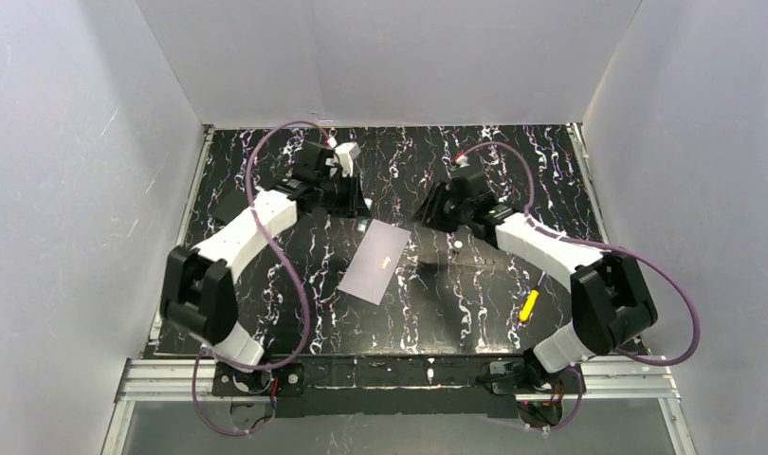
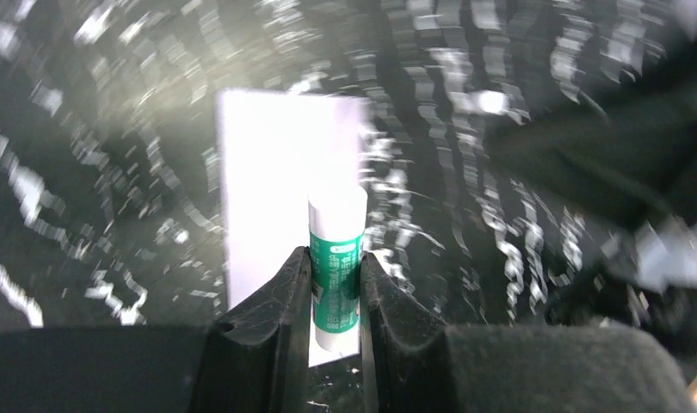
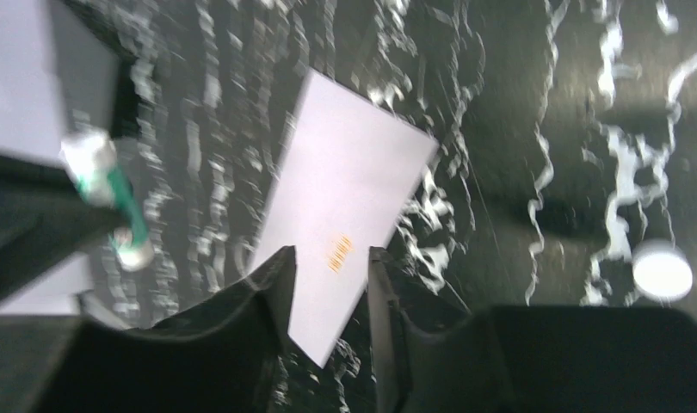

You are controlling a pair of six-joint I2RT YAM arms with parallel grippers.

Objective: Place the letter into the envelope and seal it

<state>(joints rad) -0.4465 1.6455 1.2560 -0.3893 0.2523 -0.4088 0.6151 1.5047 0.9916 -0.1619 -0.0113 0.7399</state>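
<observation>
The pale lavender envelope (image 1: 375,261) lies flat on the black marbled table, a small orange print on its face (image 3: 338,252). My left gripper (image 1: 355,207) hangs over the envelope's far corner, shut on a green-and-white glue stick (image 2: 336,258) that points out past the fingertips over the envelope (image 2: 276,189). The same glue stick (image 3: 113,194) shows at the left of the right wrist view. My right gripper (image 1: 426,214) is open just right of the envelope's far end, and the envelope (image 3: 345,181) shows through the gap between its fingers. The letter is hidden from view.
A yellow object (image 1: 529,305) lies on the table near the right arm. A small white round cap (image 3: 662,269) sits on the table right of the envelope. White walls close in the table on three sides.
</observation>
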